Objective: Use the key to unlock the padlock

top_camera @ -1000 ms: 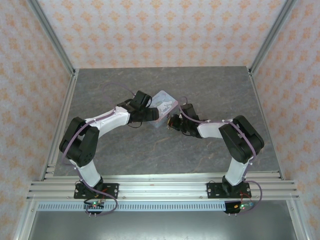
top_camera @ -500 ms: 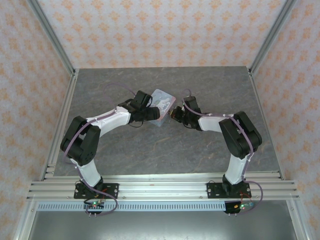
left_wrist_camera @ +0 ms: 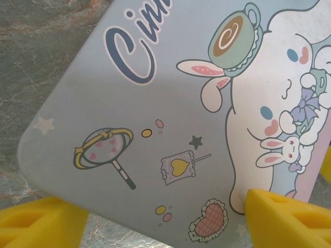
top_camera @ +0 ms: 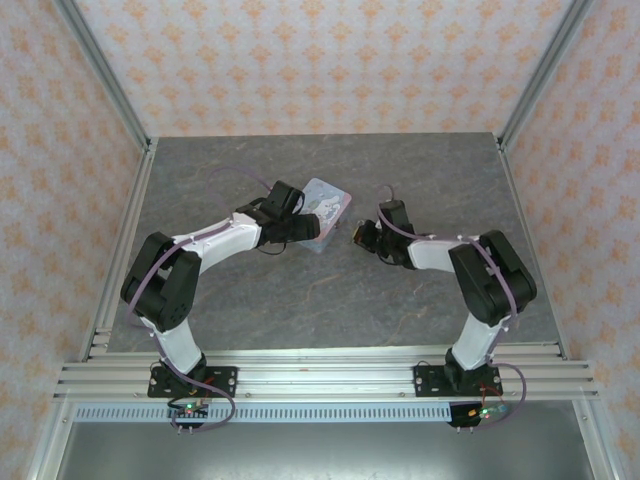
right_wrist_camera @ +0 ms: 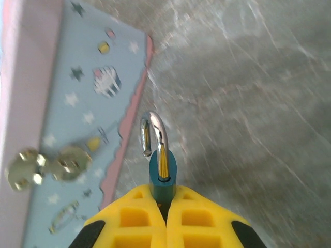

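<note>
The small teal padlock (right_wrist_camera: 163, 178) sticks out from between my right gripper's (right_wrist_camera: 166, 194) yellow fingers, which are shut on its body. Its metal shackle (right_wrist_camera: 155, 132) stands open, the free end lifted out. In the top view that gripper (top_camera: 360, 235) sits just right of the pale blue cartoon tin (top_camera: 328, 200). My left gripper (left_wrist_camera: 165, 204) spans a corner of the tin's lid (left_wrist_camera: 170, 103), with a yellow finger (left_wrist_camera: 289, 217) against each side. From above, the left gripper (top_camera: 305, 228) is at the tin's near edge. The key is out of view.
Two blurred brass-coloured fittings (right_wrist_camera: 72, 163) sit on the tin's side (right_wrist_camera: 77, 129), left of the padlock. Grey marbled tabletop (top_camera: 250, 290) lies open in front of both arms. Metal frame posts (top_camera: 125, 230) border the table.
My right gripper has drawn away to the right of the tin, still holding the padlock. The left arm and the tin have barely shifted.
</note>
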